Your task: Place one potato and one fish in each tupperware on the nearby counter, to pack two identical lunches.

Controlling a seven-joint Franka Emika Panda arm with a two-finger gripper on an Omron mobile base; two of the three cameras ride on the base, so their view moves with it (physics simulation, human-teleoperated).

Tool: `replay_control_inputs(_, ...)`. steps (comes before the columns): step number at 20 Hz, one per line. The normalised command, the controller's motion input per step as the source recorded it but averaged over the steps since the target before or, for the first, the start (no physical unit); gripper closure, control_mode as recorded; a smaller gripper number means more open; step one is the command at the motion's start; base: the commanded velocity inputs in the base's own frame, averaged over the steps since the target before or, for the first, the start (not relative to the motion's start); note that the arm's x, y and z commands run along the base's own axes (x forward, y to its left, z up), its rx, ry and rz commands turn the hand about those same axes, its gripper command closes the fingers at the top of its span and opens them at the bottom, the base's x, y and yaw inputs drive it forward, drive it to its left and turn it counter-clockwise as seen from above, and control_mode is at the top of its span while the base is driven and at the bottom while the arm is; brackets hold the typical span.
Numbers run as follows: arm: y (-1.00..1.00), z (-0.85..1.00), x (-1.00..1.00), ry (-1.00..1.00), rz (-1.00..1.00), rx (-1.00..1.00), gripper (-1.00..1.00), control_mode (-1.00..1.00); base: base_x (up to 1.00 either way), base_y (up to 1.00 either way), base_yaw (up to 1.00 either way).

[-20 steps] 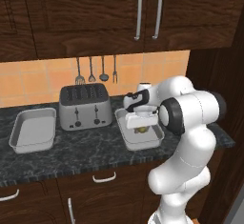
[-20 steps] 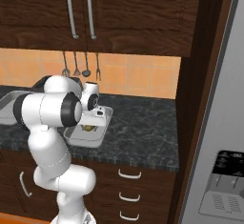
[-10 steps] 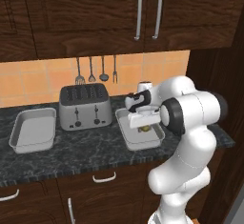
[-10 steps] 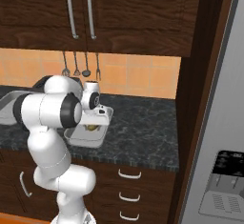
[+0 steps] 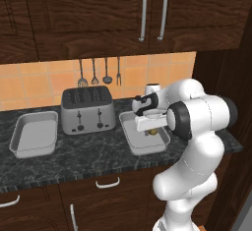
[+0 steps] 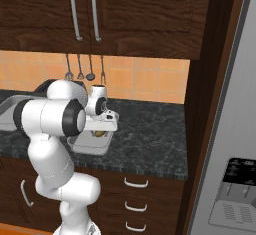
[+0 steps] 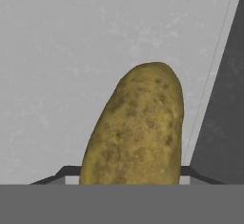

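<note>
From the left base view the whole stretch of counter (image 5: 74, 158) shows: an empty pale tray (image 5: 34, 134) at the far left, a grey toaster (image 5: 88, 110) beside it, and a second tray (image 5: 142, 137) just to the toaster's right, with the white arm bent over that second tray. The gripper (image 5: 151, 128) hangs low inside it, and a small golden-brown potato (image 5: 152, 132) sits right under the hand. The right base view looks at the same tray (image 6: 92, 144) from the other side, where the potato (image 6: 99, 133) peeks out below the gripper (image 6: 100, 129) and a long run of bare dark counter (image 6: 150, 139) reaches right to a tall wood panel and the refrigerator (image 6: 235, 129). The hand view gives the close look the others lack: the potato (image 7: 136, 127) stands lengthwise between the two dark finger tips, one showing at each side of its lower end, with the tray floor (image 7: 71, 51) pale behind it and the tray's rim line and dark stone at the right edge. The fingers are part-way closed and sit on either side of the potato, gripping it, though whether it rests on the tray floor I cannot tell. Utensils (image 5: 98, 72) hang on the tiled wall above the toaster, well clear of the arm.
</note>
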Motion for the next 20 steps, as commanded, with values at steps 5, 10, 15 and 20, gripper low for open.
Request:
replay_control_inputs(5, 0.00, 0.00, 0.00, 0.00, 0.00, 0.00, -1.00, -1.00, 0.00, 0.00, 0.00)
replay_control_inputs(10, -0.01, 0.12, -0.03, 0.00, 0.00, 0.00, -1.00, -1.00, 0.00, 0.00, 0.00)
replay_control_inputs(15, 0.00, 0.80, -0.47, -0.05, 0.00, 0.00, -1.00, -1.00, 0.00, 0.00, 0.00)
replay_control_inputs(20, -0.03, 0.78, -0.96, -0.12, 0.00, 0.00, -1.00, -1.00, 0.00, 0.00, 0.00)
